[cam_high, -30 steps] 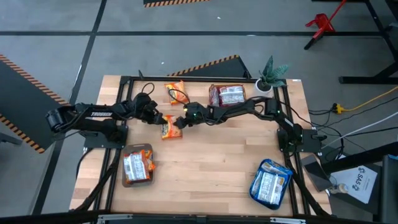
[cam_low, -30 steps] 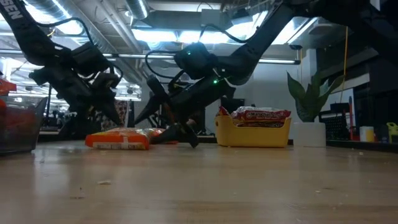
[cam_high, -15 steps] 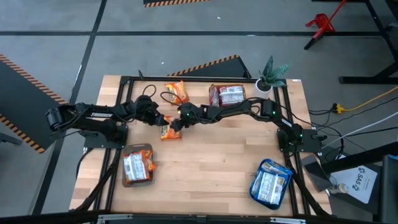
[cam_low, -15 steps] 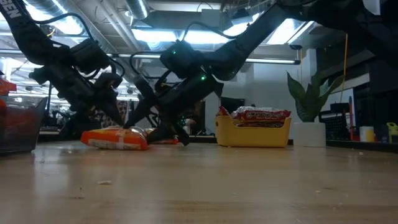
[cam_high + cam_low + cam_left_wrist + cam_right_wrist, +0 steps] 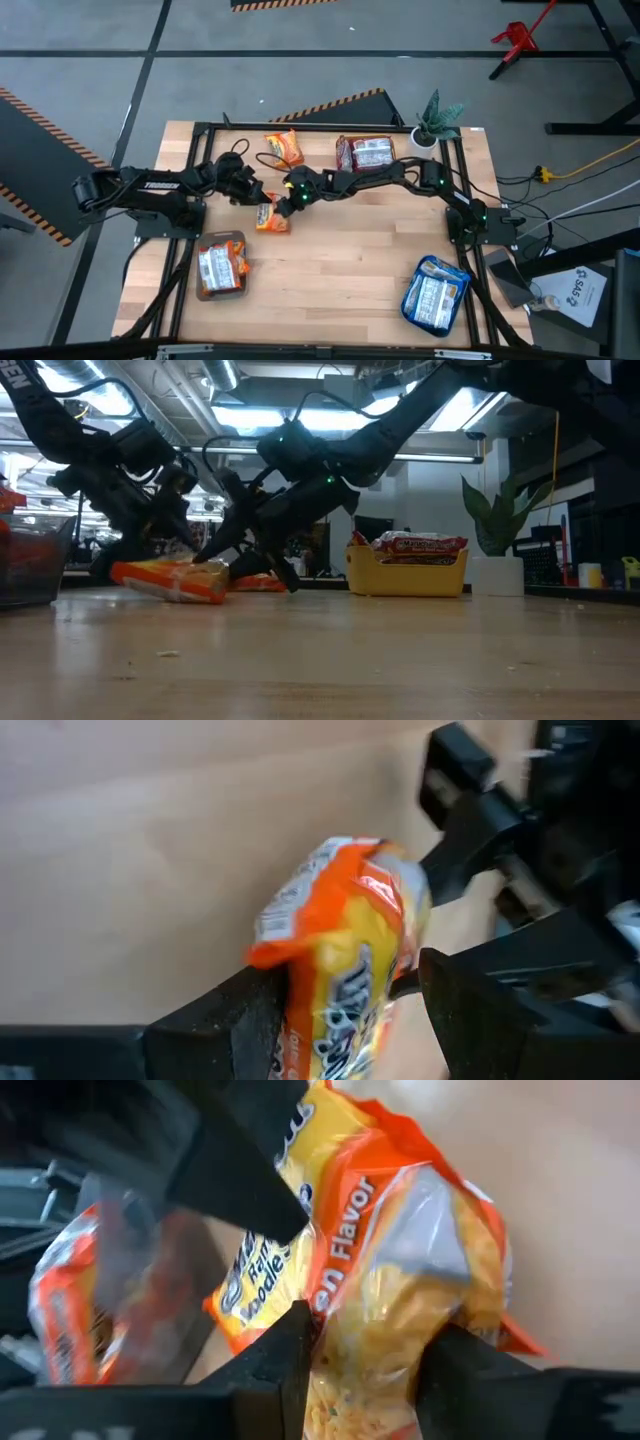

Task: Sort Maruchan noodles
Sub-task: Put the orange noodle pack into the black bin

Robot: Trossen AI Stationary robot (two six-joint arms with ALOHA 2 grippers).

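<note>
While both arms meet over the back-centre of the surface (image 5: 340,250), the step in hand appears to be a handover, or a two-handed lift, of one orange noodle packet (image 5: 271,215). Starting at the left of the high view, a tray (image 5: 221,265) near the front edge holds orange packets, and the left hand (image 5: 256,197) reaches in just above it with its fingers (image 5: 250,1020) spread wide on either side of one end of the orange packet, close beside it but not visibly pressing on it. Next along, the packet itself sits tilted, one end raised off the surface in the low view. The right hand (image 5: 286,201) comes at it from the other side, its fingers (image 5: 290,1350) narrowing onto the packet's body, which fills the gap between them. Behind these, a second orange packet (image 5: 284,147) lies loose near the back edge. Further right, a yellow bowl (image 5: 407,572) holds red-and-white packets, with a potted plant (image 5: 436,118) beside it, and a tray of blue-and-white packets (image 5: 435,294) sits at the front right. In my judgement the next move calls for one hand to secure a firm grip before the other lets go, then a carry to the tray of orange packets. Sorting looks nearly complete.
</note>
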